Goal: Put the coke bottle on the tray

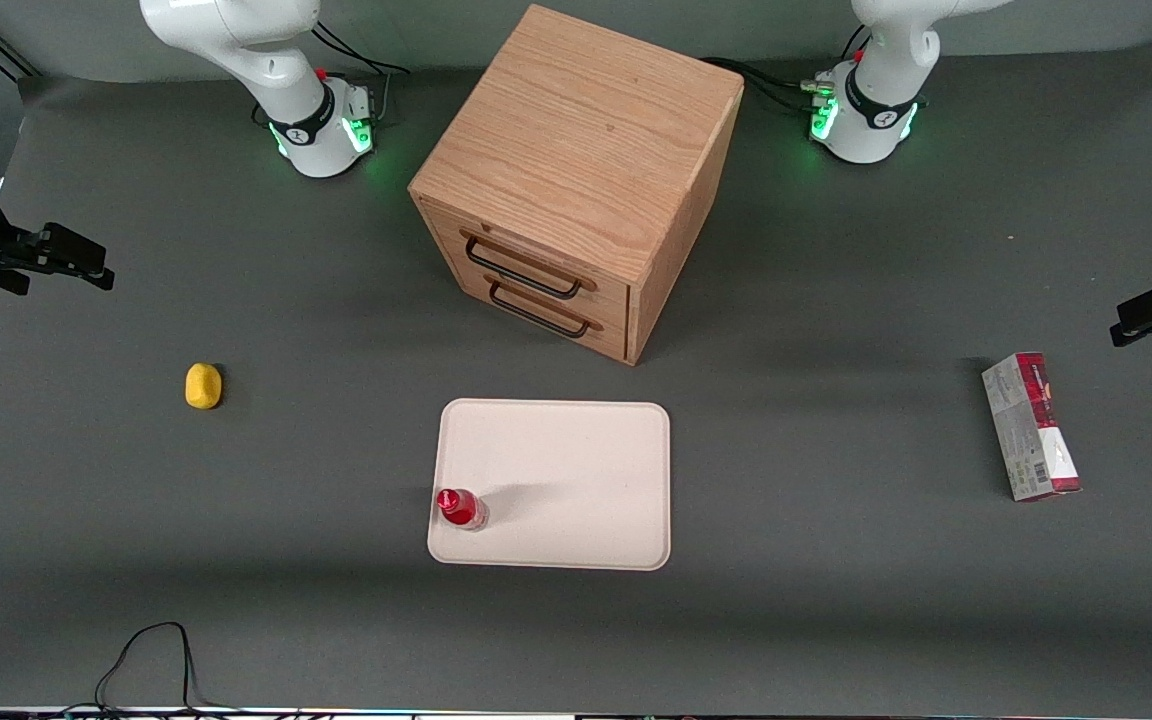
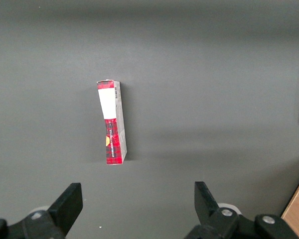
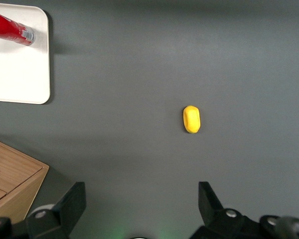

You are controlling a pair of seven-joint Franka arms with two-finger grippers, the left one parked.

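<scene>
The coke bottle (image 1: 460, 508), small and red with a red cap, stands upright on the cream-beige tray (image 1: 576, 470), at the tray corner nearest the front camera on the working arm's side. The right wrist view shows the bottle (image 3: 10, 27) on the tray's corner (image 3: 20, 69). My right gripper (image 1: 86, 262) is high at the working arm's end of the table, far from the tray. In the right wrist view the gripper (image 3: 142, 191) is open and empty, with its fingers wide apart above bare table.
A small yellow object (image 1: 203, 385) lies on the table between my gripper and the tray, also seen from the right wrist (image 3: 191, 119). A wooden two-drawer cabinet (image 1: 576, 180) stands farther from the camera than the tray. A red-and-grey carton (image 1: 1031, 425) lies toward the parked arm's end.
</scene>
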